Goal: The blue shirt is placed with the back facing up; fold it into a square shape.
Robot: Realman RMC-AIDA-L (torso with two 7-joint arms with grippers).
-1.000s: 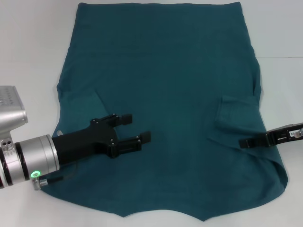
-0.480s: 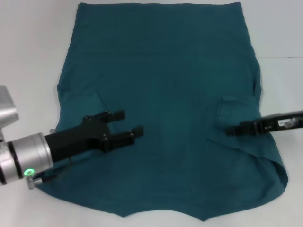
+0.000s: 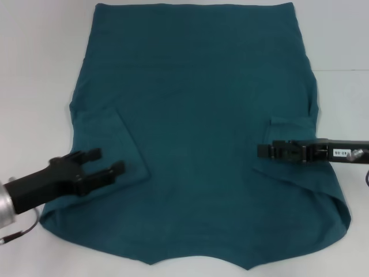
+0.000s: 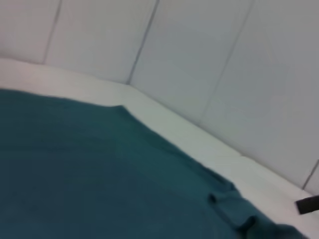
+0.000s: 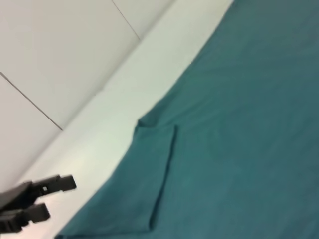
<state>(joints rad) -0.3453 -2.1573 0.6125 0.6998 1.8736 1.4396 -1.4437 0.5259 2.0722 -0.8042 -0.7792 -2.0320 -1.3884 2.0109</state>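
Note:
The blue shirt (image 3: pixel 202 98) lies spread flat on the white table (image 3: pixel 34 69), plain side up. Both sleeves are folded inward over the body, the left sleeve (image 3: pixel 109 141) and the right sleeve (image 3: pixel 291 130). My left gripper (image 3: pixel 110 160) is open and empty, low over the folded left sleeve near the shirt's left edge. It also shows in the right wrist view (image 5: pixel 50 196), open. My right gripper (image 3: pixel 262 151) reaches in from the right, over the folded right sleeve. The shirt fills part of the left wrist view (image 4: pixel 99 174) and part of the right wrist view (image 5: pixel 249 124).
Bare white table surrounds the shirt on the left (image 3: pixel 34 115) and right (image 3: pixel 346 104). A white panelled wall (image 4: pixel 199 59) stands behind the table. The shirt's near hem (image 3: pixel 196 262) lies close to the front edge of the head view.
My left gripper has drawn back to the left, from the shirt's middle to over the folded left sleeve. My right gripper has moved inward and slightly up over the right sleeve.

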